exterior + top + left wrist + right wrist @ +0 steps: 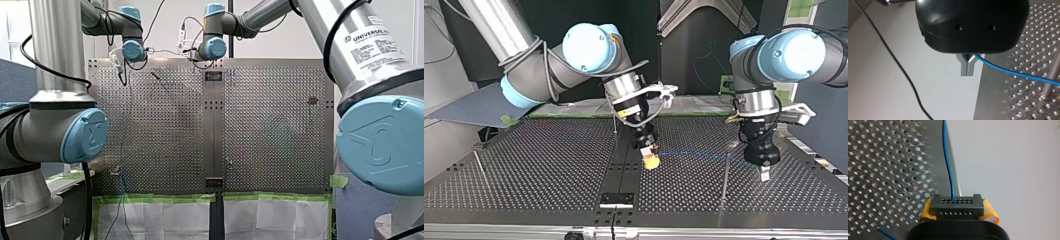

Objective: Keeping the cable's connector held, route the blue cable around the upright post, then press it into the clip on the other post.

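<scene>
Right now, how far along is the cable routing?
Done: my right gripper holds the black multi-hole connector. In hand: my left gripper pinches the thin blue cable, strung between both, passing the upright metal post. Left: wrapping the post and clipping; no wrap shows.

Perforated table (524, 165) with green tape (160, 198) along one edge

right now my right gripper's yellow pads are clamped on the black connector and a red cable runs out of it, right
Not quite: the cable is blue, not red. The right wrist view shows it running out of the black connector, clamped by my right gripper between its yellow pads.
</scene>
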Motion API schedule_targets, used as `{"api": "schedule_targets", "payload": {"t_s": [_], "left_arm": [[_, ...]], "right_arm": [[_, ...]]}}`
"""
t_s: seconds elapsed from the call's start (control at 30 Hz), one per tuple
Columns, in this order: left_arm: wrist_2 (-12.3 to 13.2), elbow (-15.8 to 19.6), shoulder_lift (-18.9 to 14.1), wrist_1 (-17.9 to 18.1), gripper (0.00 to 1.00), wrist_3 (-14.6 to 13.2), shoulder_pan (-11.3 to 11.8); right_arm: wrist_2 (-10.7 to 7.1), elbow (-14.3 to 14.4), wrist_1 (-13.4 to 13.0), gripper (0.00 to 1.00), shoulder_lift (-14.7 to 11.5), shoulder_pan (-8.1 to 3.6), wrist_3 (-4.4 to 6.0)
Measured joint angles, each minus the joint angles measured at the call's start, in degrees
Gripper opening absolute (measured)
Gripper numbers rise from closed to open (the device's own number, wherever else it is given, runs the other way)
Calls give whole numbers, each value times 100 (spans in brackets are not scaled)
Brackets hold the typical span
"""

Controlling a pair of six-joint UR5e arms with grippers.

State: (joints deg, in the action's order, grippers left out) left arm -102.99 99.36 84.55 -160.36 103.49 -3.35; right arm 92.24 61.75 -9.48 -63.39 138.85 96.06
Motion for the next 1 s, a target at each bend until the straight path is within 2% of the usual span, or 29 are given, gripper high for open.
{"api": "schedule_targets", "payload": {"t_s": [0.33,0.7,1.0], "left_arm": [[226,-128,256,-1,0,81,178],[478,-215,371,11,0,152,378],[711,-330,538,10,0,195,496]], "right_arm": [[-35,-504,200,0,459,75,3],[-48,-1025,242,0,612,41,5],[-128,-1502,245,0,743,8,3]]}}
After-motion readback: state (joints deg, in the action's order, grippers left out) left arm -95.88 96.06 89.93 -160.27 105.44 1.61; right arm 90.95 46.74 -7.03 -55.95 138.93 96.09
